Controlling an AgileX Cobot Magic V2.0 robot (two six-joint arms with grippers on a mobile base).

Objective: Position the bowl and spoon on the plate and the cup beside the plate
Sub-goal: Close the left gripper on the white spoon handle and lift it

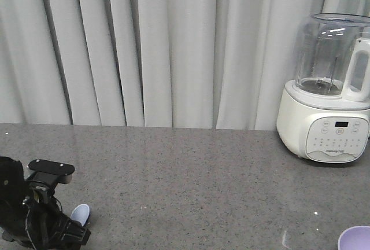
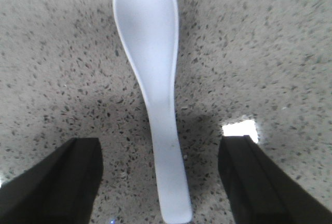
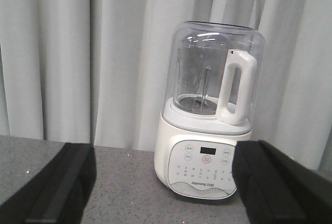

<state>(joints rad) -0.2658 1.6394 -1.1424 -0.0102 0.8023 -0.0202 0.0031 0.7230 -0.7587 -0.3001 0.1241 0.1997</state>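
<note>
- Left gripper (image 2: 160, 149): jaws spread wide, holding nothing, one on each side of the spoon's (image 2: 148, 42) handle.
- The spoon lies flat on the speckled counter (image 2: 259, 53), scoop pointing away.
- It looks light, stiff and glossy, likely slippery; pinch the narrow handle mid-length.
- Right gripper (image 3: 166, 182): spread, empty, facing a blender (image 3: 207, 130).
- Purple bowl (image 1: 355, 238): well apart from the spoon, at the counter's opposite end.
</note>
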